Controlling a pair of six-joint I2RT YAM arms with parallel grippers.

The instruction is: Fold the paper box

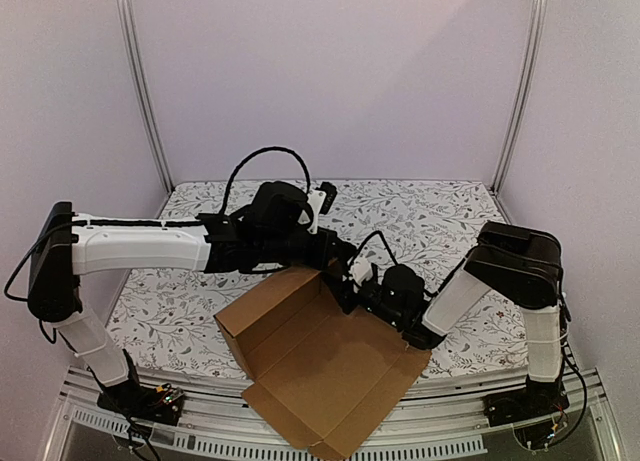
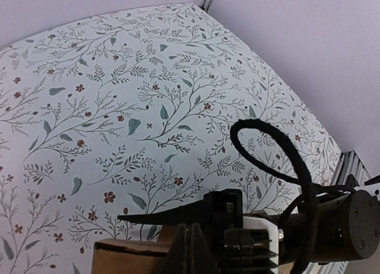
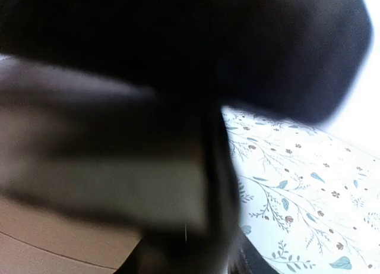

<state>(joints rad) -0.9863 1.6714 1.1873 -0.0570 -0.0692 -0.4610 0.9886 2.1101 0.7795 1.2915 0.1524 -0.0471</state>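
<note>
Nearest the top camera, the box [image 1: 325,371] spreads its broad flat panel toward the near edge of the bench [image 1: 440,221], with one corner hanging out over the rail [image 1: 200,446] in front. Behind that panel the left and far walls already stand up and form an open trough. The rest lies flat, so the folding looks part done.

Both arms meet at the box's far right corner, where the raised far wall ends. From the left, one arm reaches across, and the left fingers [image 2: 181,259] sit at that wall's top edge. The left wrist view shows them clenched together, with the cardboard edge just beside them on the left. Whether any cardboard is nipped between them I cannot tell. They seem rather to press or steady the wall so it keeps upright while the other side is worked.

From the right, the right fingers [image 1: 360,293] point in at the same corner, close beside the left ones. The right wrist view is smeared into dark blur, showing only a strip of brown cardboard low at left and bench cloth at right. I cannot tell whether these fingers are released or grasping. Most likely they are placed there to lift the right wall or tuck a tab at that corner.
</note>
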